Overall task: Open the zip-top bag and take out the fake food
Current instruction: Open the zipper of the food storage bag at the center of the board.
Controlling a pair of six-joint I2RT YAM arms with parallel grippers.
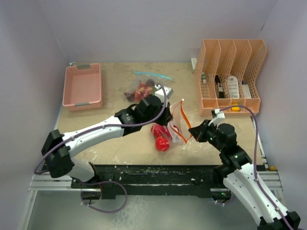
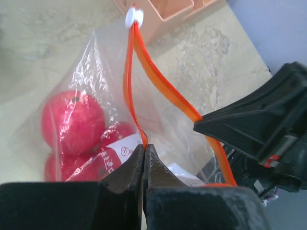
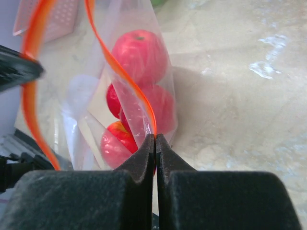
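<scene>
The fake food, a few round red apple-like pieces, sits inside the zip-top bag, bunched at its lower end near the front middle of the table. The bag's orange zip strip splits into two lips that run out from the white slider, so the mouth looks at least partly open. The left gripper has its jaws pressed together on one lip, right at the orange band, and the right gripper is clamped the same way on the other lip. The main risk, as I judge it, is in the grip. Each pinch takes only a thin edge of slick film, so a harder pull apart could let a lip slip free, or stretch and tear the plastic by the slider. With both grippers holding the bag, neither is free to reach in. Letting go of one side would probably let the mouth sag shut. Tipping the bag instead could send the round pieces rolling toward the near table edge. A second filled bag lies behind the first and could be nudged by the left arm.
</scene>
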